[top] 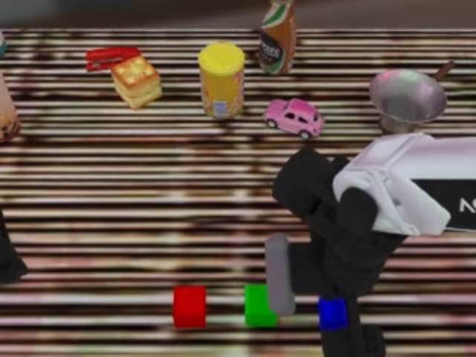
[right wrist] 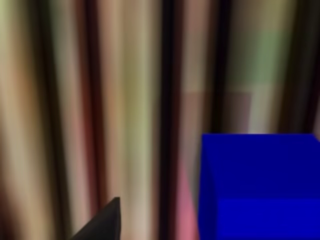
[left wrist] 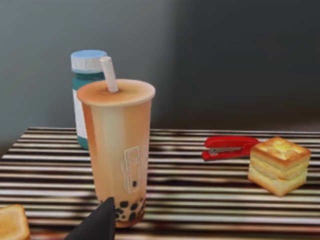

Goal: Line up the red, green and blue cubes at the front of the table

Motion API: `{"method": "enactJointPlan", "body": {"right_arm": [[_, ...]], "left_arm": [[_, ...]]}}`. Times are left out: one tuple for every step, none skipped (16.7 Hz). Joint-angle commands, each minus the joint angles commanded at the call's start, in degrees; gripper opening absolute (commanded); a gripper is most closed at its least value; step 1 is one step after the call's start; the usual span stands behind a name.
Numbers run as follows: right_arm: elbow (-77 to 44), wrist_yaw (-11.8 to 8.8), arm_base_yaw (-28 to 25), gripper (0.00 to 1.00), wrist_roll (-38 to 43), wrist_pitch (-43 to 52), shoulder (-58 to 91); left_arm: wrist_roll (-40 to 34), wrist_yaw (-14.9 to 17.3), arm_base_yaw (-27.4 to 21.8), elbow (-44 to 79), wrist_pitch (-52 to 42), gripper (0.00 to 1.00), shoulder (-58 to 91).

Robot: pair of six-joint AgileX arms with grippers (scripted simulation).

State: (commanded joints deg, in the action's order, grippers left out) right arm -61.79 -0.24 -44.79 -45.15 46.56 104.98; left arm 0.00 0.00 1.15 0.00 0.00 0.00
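Three small cubes stand in a row near the front edge of the striped table [top: 111, 223]: red cube [top: 189, 306] on the left, green cube [top: 259, 305] in the middle, blue cube [top: 332, 313] on the right. My right gripper [top: 318, 309] hangs low over the blue cube, open, with its grey wrist camera between the green and blue cubes. In the right wrist view the blue cube [right wrist: 260, 185] sits apart from the one dark fingertip [right wrist: 107, 222] that shows. My left gripper [top: 7, 260] is parked at the left edge, open, one fingertip [left wrist: 100, 225] showing.
At the back stand a red stapler [top: 111, 57], a layered cake square [top: 137, 80], a yellow can [top: 221, 79], a brown bottle [top: 277, 36], a pink toy car [top: 294, 117] and a metal pan [top: 407, 97]. A bubble tea cup [left wrist: 117, 150] and a teal jar [left wrist: 82, 100] stand far left.
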Motion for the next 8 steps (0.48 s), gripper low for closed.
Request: {"method": "enactJointPlan", "body": {"right_arm": [[-0.6,0.0,-0.1,1.0,-0.1,0.8,-0.2],[-1.7,0.0,-0.2,1.0,-0.1,2.2,-0.7],[-2.9,0.0,-0.2,1.0,-0.1,4.2,-1.4],[-4.3,0.0,-0.2,1.0,-0.2,6.7,-2.2],[-5.8,-0.1,-0.3,1.0,-0.2,9.5,-3.0],[-7.1,-0.1,-0.3,1.0,-0.2,11.9,-3.8],[-8.4,-0.1,-0.3,1.0,-0.2,13.7,-4.6],[-9.3,0.0,-0.4,1.0,-0.2,14.9,-5.3]], "left_arm": [[0.0,0.0,0.0,0.0,0.0,1.0,0.0],[0.0,0.0,0.0,0.0,0.0,1.0,0.0],[0.0,0.0,0.0,0.0,0.0,1.0,0.0],[0.0,0.0,0.0,0.0,0.0,1.0,0.0],[0.0,0.0,0.0,0.0,0.0,1.0,0.0],[0.0,0.0,0.0,0.0,0.0,1.0,0.0],[0.0,0.0,0.0,0.0,0.0,1.0,0.0],[0.0,0.0,0.0,0.0,0.0,1.0,0.0]]}}
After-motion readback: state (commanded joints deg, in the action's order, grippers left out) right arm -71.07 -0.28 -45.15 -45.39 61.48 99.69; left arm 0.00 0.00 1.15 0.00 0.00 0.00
